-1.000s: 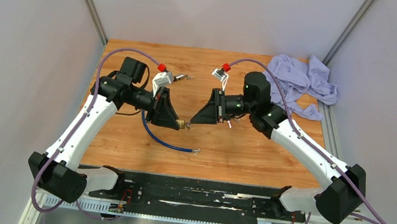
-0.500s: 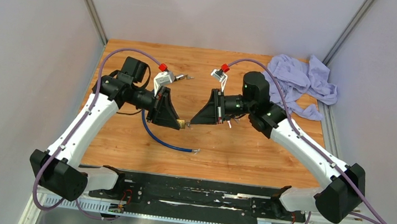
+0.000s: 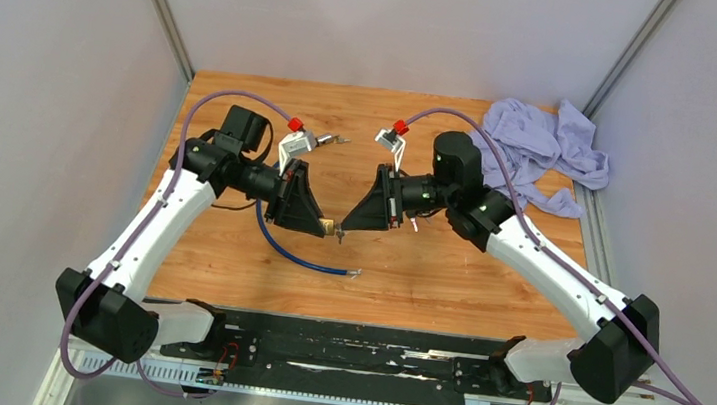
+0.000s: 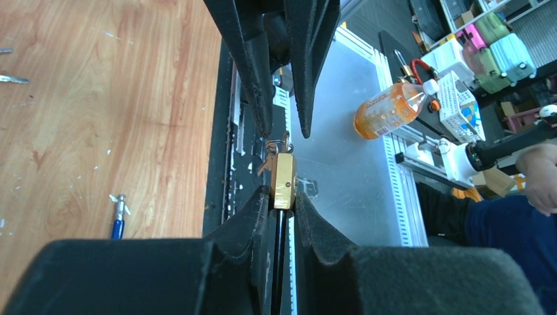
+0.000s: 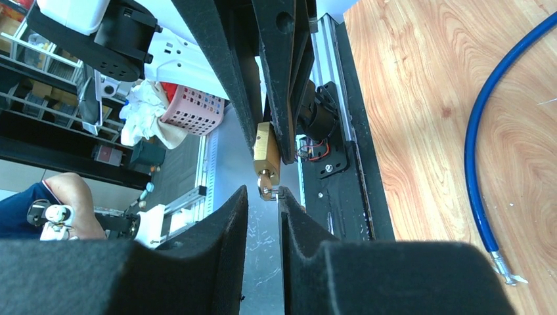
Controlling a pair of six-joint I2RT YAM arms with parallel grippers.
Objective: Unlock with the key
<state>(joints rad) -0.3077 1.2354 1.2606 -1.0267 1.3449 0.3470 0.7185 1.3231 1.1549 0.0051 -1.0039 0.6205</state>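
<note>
My left gripper [image 4: 282, 200] clamps the brass padlock [image 4: 284, 178] above mid-table; it is probably hard, slick and dense. Its thin key [image 5: 268, 192] juts toward 3 o'clock, flanked by my right gripper [image 5: 263, 197], jaws slightly parted. I'd pinch the key's flat head.

Lavender cloth [image 3: 544, 147] crumpled far right; blue cable [image 5: 471, 164], perhaps, mid-table.

Glossy brass-coloured metal padlock [image 4: 284, 180]; smooth, grained wooden table [image 3: 428, 270].

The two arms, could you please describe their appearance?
The left arm and right arm have white links and black joints. A purple cable runs along each to a red connector. The left gripper and right gripper are black wedges.
</note>
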